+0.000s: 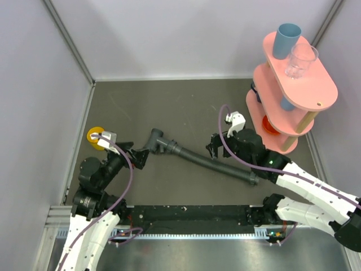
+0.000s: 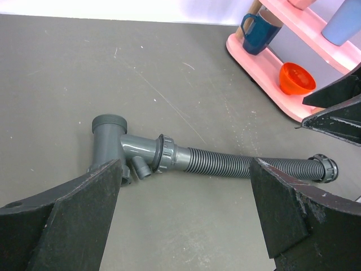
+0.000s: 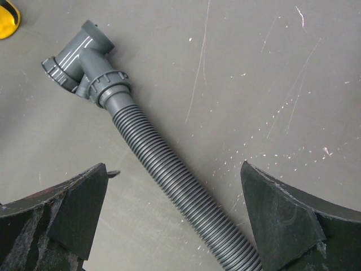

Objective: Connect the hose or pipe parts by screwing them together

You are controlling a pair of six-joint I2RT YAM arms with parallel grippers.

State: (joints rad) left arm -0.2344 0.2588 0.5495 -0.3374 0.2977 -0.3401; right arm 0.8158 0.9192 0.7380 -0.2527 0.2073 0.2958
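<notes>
Nearest in both wrist views are the black jaws themselves. The left jaws stand wide open w/ nothing btw. them, and the right jaws are wide open and empty too. Neither touches a part.

The hose [image 1: 208, 162] lies flat on the bench [image 1: 169, 101], diagonal in the top view, from upper left down to lower right. At its upper-left end sits the fitting [image 1: 157, 139]. The free end w/ its collar [image 1: 252, 179] lies near the right arm [image 1: 304, 179]. The left jaws are well above the bench, clear of the fitting, on its near-left side. The right jaws hang above the hose at approx. its middle, apart from it.

Progress: the nut [image 2: 162, 153] on the hose end is seated right against the fitting, w/ no gap visible in either wrist view, so the two parts seem already joined. Whether the thread is fully tight I cannot tell, since it is hidden under the nut. What is left, in my opinion, is perhaps a last check turn, i.e. one arm holds the fitting and the other turns the nut. Otherwise the job looks done. The pink rack [image 1: 316, 84] and the yellow roll [image 1: 95, 134] play no part.
</notes>
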